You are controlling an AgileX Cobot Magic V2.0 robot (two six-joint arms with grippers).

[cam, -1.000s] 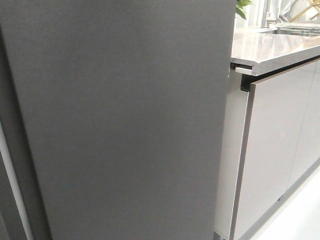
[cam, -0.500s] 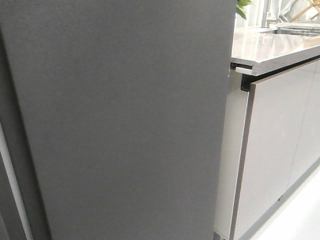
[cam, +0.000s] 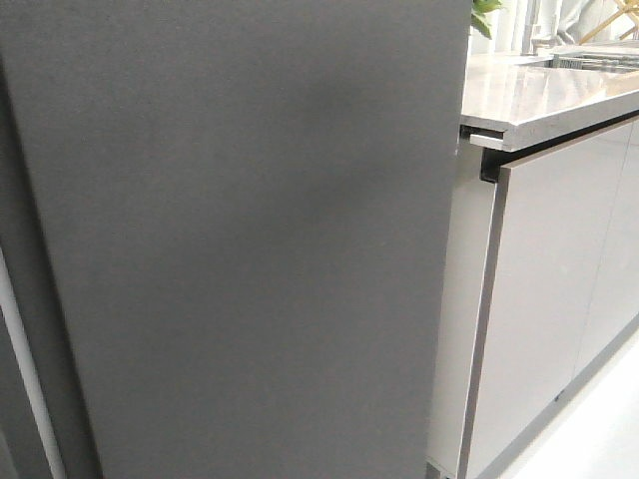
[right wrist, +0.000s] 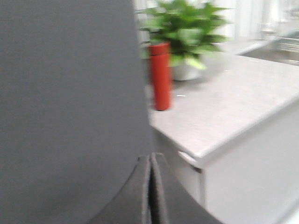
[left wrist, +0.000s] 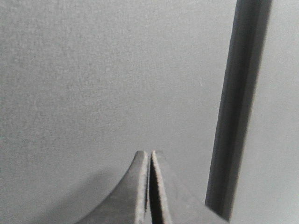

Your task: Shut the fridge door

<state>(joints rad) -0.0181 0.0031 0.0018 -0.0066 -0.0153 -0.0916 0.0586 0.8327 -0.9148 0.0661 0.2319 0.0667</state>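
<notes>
The fridge door (cam: 250, 239) is a tall matte dark-grey panel that fills most of the front view, with a white strip (cam: 25, 369) along its left side. It also fills the left wrist view (left wrist: 103, 79), where a dark vertical gap (left wrist: 240, 102) shows beside it. My left gripper (left wrist: 150, 154) is shut and empty, its tips close in front of the panel. My right gripper (right wrist: 151, 156) is shut and empty, near the door's right edge (right wrist: 65, 102). Neither gripper shows in the front view.
A pale countertop (cam: 539, 95) stands right of the fridge, over glossy pale-grey cabinet fronts (cam: 549, 299). In the right wrist view a red bottle (right wrist: 160, 77) and a potted plant (right wrist: 184, 32) stand on the counter (right wrist: 224, 107).
The front view is almost the same; the door's face looks slightly darker in shadow. No clear movement shows.
</notes>
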